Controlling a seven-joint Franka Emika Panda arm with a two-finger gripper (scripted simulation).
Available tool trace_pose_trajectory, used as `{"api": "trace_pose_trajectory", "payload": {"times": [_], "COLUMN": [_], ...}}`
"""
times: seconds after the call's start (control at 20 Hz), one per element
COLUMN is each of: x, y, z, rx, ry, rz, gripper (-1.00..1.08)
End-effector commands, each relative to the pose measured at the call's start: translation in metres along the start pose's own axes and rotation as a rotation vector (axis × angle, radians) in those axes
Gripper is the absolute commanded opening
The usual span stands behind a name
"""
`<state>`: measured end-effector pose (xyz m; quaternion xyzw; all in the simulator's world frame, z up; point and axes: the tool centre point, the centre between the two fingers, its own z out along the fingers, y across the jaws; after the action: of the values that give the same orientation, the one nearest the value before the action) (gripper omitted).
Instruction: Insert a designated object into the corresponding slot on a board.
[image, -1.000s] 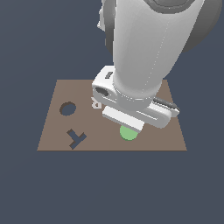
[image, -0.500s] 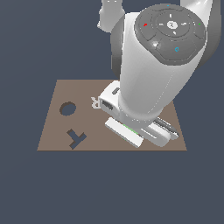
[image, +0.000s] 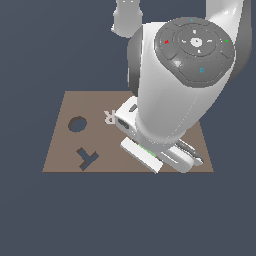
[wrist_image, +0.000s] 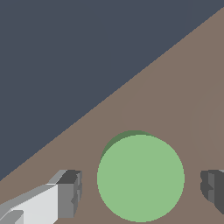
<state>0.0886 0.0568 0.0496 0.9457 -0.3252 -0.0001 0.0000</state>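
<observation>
Wrist view: jaws (wrist_image: 141, 188) spread wide, one finger (wrist_image: 65, 194) on each side of the green disc (wrist_image: 140, 178), neither touching it. Disc lying flat on the brown board (wrist_image: 175, 87), close to the board's edge, dark background beyond. Thin shadow along one rim of the disc.

Exterior view: arm (image: 180, 80) bulking over the board's half toward the exterior view's right, hiding the disc almost entirely; only a green sliver near the gripper body. Round hole (image: 77, 124) on the board's side toward the exterior view's left, well apart from the gripper. T-shaped cut-out (image: 87, 158) just below the hole, nearer the front edge. White letter R (image: 109, 117) printed between hole and arm.
</observation>
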Motion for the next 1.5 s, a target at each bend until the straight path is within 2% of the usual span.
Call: {"api": "trace_pose_trajectory", "payload": {"times": [0.0, 0.35, 0.4, 1.2, 1.45], "x": [0.000, 0.000, 0.000, 0.001, 0.015], "y": [0.000, 0.000, 0.000, 0.000, 0.020], "z": [0.003, 0.020, 0.020, 0.017, 0.016], "rx": [0.000, 0.000, 0.000, 0.000, 0.000], "ry": [0.000, 0.000, 0.000, -0.001, 0.000], "rz": [0.000, 0.003, 0.003, 0.005, 0.073], "gripper": [1.00, 1.00, -1.00, -1.00, -1.00]}}
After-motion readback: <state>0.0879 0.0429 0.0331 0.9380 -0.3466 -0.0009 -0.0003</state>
